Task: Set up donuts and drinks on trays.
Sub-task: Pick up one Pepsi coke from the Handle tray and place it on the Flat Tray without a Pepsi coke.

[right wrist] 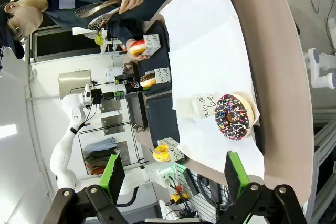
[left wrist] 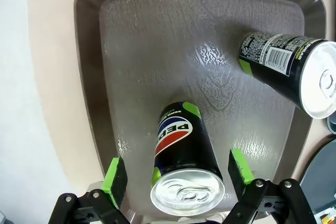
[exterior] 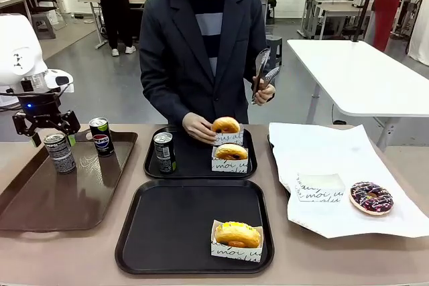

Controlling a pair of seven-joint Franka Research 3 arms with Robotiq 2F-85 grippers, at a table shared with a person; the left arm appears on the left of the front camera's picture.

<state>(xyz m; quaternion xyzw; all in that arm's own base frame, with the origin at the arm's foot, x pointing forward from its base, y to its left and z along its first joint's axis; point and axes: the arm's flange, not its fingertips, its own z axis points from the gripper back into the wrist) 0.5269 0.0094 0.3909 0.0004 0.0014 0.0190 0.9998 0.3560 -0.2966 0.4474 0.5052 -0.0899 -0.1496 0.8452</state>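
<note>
A beige-topped table (exterior: 278, 266) carries a long brown plastic tray (exterior: 40, 199), set at an angle along its left edge. Two black, nearly square plastic trays sit mid-table, one (exterior: 181, 226) by the near edge and the other (exterior: 194, 160) by the far edge, slightly apart. A large white paper sheet (exterior: 315, 152) covers the right end.

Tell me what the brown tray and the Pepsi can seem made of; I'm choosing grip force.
The brown tray looks like moulded plastic: glossy, pebbled surface. The Pepsi can seems aluminium: bright silver top with pull tab, printed dark wall.
</note>
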